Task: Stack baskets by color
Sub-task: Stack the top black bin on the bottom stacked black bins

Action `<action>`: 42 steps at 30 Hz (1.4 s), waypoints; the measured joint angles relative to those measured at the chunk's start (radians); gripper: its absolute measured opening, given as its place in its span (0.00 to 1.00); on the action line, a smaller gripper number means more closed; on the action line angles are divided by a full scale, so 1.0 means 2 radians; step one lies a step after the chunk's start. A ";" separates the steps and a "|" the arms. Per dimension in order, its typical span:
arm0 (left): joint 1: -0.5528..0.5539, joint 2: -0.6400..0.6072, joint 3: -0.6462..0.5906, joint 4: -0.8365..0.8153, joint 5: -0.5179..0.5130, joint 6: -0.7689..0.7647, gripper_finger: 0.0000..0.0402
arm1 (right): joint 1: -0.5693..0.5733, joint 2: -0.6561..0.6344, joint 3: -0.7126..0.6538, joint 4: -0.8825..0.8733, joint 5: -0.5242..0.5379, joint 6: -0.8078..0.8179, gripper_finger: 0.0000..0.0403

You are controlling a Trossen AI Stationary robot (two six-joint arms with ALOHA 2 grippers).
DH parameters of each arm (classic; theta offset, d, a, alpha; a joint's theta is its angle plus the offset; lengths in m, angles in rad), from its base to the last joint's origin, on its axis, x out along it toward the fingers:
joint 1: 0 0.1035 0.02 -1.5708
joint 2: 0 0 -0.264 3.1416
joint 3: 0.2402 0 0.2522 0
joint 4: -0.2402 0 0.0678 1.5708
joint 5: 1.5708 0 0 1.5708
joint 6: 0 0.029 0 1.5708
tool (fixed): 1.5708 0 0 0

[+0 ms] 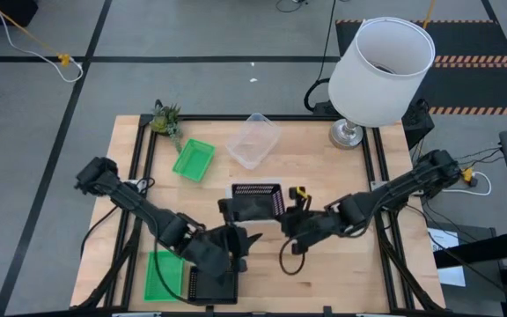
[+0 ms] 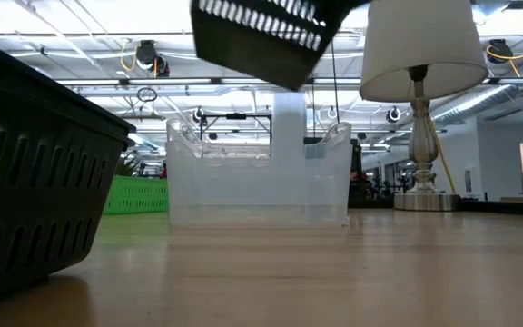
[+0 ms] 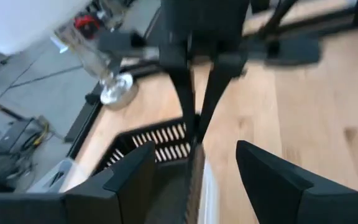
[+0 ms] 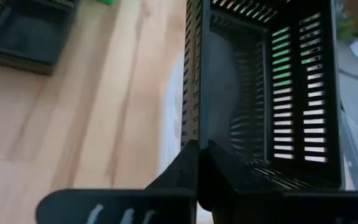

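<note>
My right gripper (image 1: 282, 217) is shut on a black mesh basket (image 1: 255, 201), which hangs above the table's middle and shows high up in the low view (image 2: 261, 36). My left gripper (image 3: 194, 180) stands open just near-left of it, its fingers on either side of that basket's wall without touching. A second black basket (image 1: 211, 283) and a green basket (image 1: 164, 275) rest on their bottoms at the near edge. Another green basket (image 1: 194, 158) and a clear basket (image 1: 253, 141) stand farther back. My right gripper pinches one side wall of the black basket at its rim (image 4: 193, 127), one finger inside the basket and one outside. The fingers come from the table's right, slanting down. The basket is lifted clear of the table and tilted.
A large white lamp (image 1: 381, 70) stands at the far right corner, a small green plant (image 1: 165, 119) at the far left. Bare wood lies to the right of the held basket and along the right half of the table's near edge.
</note>
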 joint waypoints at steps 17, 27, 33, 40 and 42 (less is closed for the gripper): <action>0.025 0.012 0.014 -0.127 0.067 -0.102 0.57 | 0.016 0.018 0.021 -0.001 0.027 -0.027 0.01; 0.052 0.033 0.014 -0.120 0.112 -0.085 0.39 | 0.016 0.020 0.021 -0.007 0.027 -0.029 0.01; 0.055 0.033 0.014 -0.120 0.114 -0.082 0.18 | 0.015 0.020 0.021 -0.012 0.029 -0.028 0.01; 0.046 0.033 0.014 -0.117 0.114 -0.078 0.02 | 0.018 0.019 0.021 -0.004 0.026 -0.039 0.07; 0.041 0.031 0.013 -0.118 0.114 -0.080 0.03 | 0.025 0.016 0.021 -0.004 0.028 -0.039 0.12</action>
